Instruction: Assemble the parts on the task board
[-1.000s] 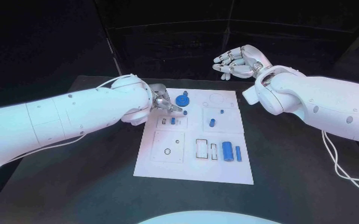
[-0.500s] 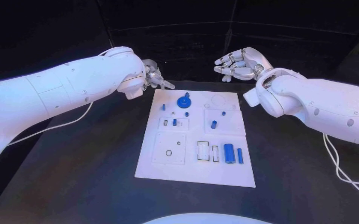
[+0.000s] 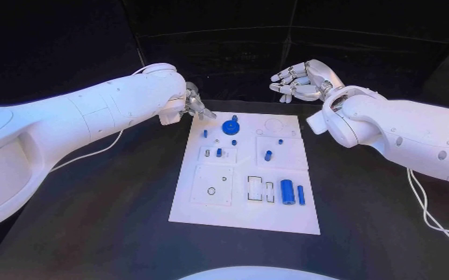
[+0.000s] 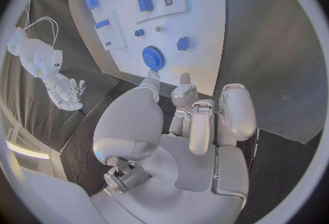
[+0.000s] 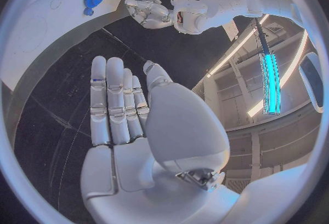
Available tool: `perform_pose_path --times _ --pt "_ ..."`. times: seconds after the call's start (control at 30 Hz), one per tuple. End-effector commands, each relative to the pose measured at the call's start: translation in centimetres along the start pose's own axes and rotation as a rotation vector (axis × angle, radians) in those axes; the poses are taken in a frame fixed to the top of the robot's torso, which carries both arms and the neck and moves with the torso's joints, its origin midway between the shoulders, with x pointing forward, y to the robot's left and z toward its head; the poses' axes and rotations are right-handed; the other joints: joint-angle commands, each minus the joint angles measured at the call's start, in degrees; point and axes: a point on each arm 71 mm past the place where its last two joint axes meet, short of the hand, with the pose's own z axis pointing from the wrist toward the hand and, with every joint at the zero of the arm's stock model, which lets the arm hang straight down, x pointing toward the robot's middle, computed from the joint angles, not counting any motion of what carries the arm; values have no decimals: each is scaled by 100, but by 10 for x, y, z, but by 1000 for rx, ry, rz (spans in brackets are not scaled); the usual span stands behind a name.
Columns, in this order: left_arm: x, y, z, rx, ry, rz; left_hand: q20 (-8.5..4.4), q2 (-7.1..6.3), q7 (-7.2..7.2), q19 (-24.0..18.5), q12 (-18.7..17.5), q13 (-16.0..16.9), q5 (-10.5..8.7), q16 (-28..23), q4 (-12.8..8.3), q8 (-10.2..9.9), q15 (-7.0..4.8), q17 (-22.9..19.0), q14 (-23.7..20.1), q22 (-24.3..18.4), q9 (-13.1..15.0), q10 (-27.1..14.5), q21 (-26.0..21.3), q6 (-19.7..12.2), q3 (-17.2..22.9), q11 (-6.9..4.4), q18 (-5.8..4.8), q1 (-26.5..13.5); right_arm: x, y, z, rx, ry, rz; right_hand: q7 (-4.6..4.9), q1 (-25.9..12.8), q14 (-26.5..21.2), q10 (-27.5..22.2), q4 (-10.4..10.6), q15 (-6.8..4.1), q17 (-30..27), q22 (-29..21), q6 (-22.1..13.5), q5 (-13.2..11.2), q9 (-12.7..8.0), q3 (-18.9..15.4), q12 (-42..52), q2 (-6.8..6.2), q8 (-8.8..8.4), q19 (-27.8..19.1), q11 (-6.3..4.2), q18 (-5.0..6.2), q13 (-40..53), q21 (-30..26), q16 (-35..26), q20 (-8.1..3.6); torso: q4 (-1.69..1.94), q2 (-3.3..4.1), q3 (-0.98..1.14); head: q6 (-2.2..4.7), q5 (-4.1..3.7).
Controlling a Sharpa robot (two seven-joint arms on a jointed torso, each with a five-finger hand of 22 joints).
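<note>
Head view — left hand [image 3: 194, 107] nearly closed and right hand [image 3: 298, 80] part open, holding nothing.

Light: cool bluish, brightest on my task board [image 3: 245, 170]; dark backdrop.
Glare: ceiling strip lamp [image 5: 268, 81] at 3 o'clock.
Distortion: my wrist views bend edges.

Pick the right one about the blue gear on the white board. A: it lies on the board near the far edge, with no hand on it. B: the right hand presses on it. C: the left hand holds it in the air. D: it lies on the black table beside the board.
A: the blue gear lies on the white board near its far edge; the left hand hovers beside that corner and the right hand is raised beyond the board.
</note>
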Motion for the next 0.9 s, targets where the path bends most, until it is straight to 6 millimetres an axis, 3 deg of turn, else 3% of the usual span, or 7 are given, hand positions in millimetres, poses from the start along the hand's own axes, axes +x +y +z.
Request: perform_pose_path --times 0.03,0.27,0.37,0.53,0.63,0.87,0.9 --pt "3 0 3 2 38 56 6 32 5 30 35 9 -12 18 8 -32 36 1510 594 10 -15 20 33 31 -45 33 19 3 0 2 0 -10 2 0 18 -20 -23 -43 6 4 8 -3 -41 -18 3 -38 34 -36 24 15 3 61 -5 -22 27 25 -5 -11 0 -3 12" --pt "12 -3 7 -6 67 86 4 65 -5 50 59 22 -13 18 69 -31 32 1510 594 48 -70 31 59 79 -142 26 11 -11 1 3 1 -11 4 0 19 -21 -25 -46 13 5 8 -4 -46 -18 3 -34 37 -23 29 14 4 60 -10 -24 28 26 9 -10 3 -4 18" --pt "14 -3 8 -11 82 95 2 84 -10 62 76 38 -13 18 86 -27 29 1510 594 71 -86 40 76 100 -168 22 6 -6 2 3 1 -11 6 1 21 -18 -28 -50 19 6 7 -4 -51 -12 2 -29 41 -11 33 13 4 60 -16 -26 28 27 6 -14 3 3 90" --pt "16 -2 9 -23 101 107 -1 113 -14 70 96 56 -13 18 101 -24 26 1510 594 88 -106 51 87 119 -194 18 3 8 1 3 0 -9 5 1 21 -13 -30 -53 19 6 7 -4 -54 -6 2 -26 42 -7 35 13 4 60 -19 -27 28 27 5 -12 4 11 78" --pt "17 -1 10 -25 107 122 -4 136 -19 74 103 57 -13 18 74 -20 22 1510 594 99 -133 52 95 141 -217 13 1 88 2 3 1 -12 7 1 21 -9 -32 -56 19 6 7 -5 -57 2 2 -24 43 -4 37 12 4 60 -22 -28 28 27 -2 -7 2 43 110" --pt "19 -2 11 -30 109 144 -9 188 -24 81 115 59 -11 18 9 -21 18 1510 594 118 -184 53 105 164 -249 9 -3 238 4 4 1 -14 10 3 21 -3 -33 -58 20 6 7 -5 -59 11 1 -19 46 2 41 12 4 61 -26 -29 29 27 5 -12 5 34 104" --pt "19 -2 11 -30 109 145 -9 196 -24 82 116 60 -11 18 7 -21 18 1510 594 120 -188 54 107 165 -251 9 -3 246 4 4 1 -13 10 3 21 -3 -33 -58 20 6 7 -5 -59 11 1 -19 46 2 41 12 4 61 -26 -29 29 27 6 -9 3 30 139"
